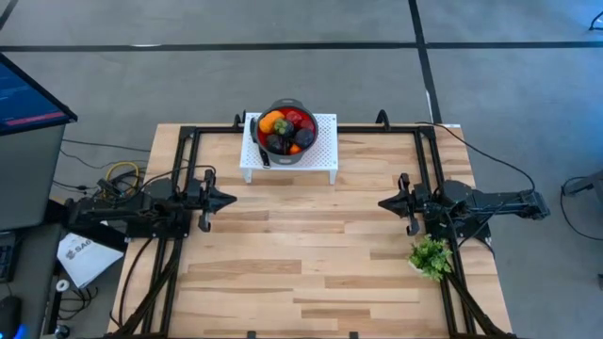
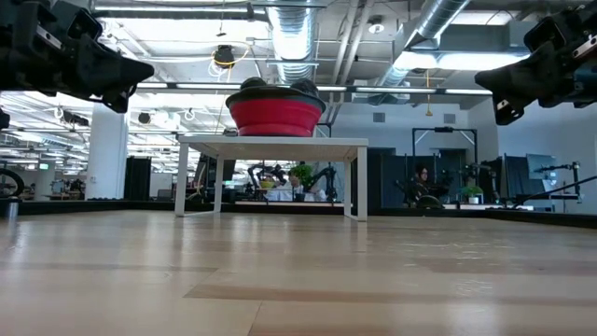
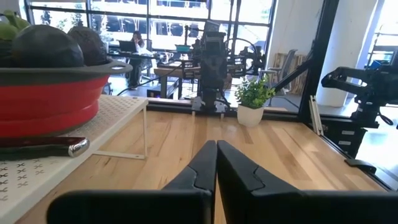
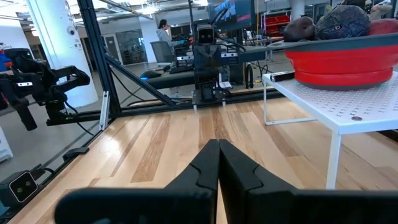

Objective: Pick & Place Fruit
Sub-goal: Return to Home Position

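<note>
At the left side of the wooden table (image 1: 301,268), the left gripper (image 1: 232,199) is held above the boards, pointing toward the middle. Its jaws are seen pressed together in the left wrist view, and nothing is held. Toward the far edge, near the middle, a white perforated shelf (image 1: 323,153) is stood on the table. A slim black knife (image 1: 258,147) is laid on it, just beside the red strainer bowl (image 2: 275,117). The fruit (image 1: 287,130), orange, red and dark purple, is piled inside that bowl. At the right side, the right gripper (image 1: 382,201) is held facing the left one, well apart from it, jaws likewise closed on nothing. A green leafy plant (image 1: 431,256) is stood in a white pot near the right arm.
</note>
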Motion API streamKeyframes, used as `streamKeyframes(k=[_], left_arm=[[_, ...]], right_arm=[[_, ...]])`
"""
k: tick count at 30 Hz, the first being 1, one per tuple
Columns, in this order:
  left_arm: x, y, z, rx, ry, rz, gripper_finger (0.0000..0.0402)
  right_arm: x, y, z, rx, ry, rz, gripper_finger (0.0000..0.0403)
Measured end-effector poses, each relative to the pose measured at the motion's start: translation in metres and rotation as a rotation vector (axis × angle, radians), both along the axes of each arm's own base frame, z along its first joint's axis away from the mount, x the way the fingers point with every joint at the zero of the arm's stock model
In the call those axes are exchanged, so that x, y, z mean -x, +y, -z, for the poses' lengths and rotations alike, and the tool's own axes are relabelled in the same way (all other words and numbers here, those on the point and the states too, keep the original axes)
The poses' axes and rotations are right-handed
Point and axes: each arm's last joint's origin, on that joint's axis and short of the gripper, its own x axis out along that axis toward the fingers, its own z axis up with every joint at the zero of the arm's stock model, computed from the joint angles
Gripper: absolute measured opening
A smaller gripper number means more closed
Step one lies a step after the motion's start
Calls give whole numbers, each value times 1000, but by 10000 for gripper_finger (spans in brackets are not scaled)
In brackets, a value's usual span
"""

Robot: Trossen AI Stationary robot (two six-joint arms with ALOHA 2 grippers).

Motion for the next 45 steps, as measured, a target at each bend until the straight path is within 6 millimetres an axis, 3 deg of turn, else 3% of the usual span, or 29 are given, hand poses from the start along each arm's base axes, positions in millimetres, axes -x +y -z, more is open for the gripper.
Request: streamKeyframes(k=[17,24,45], left_arm=[[0,0,-1,0,-8,-2,7],[0,0,-1,0,-9,-2,7],[0,0,-1,0,-9,-2,7]], right_arm=[[0,0,0,1,0,-2,0],[1,0,-1,164,-9,1,0],[0,1,1,166,0,-15,0]])
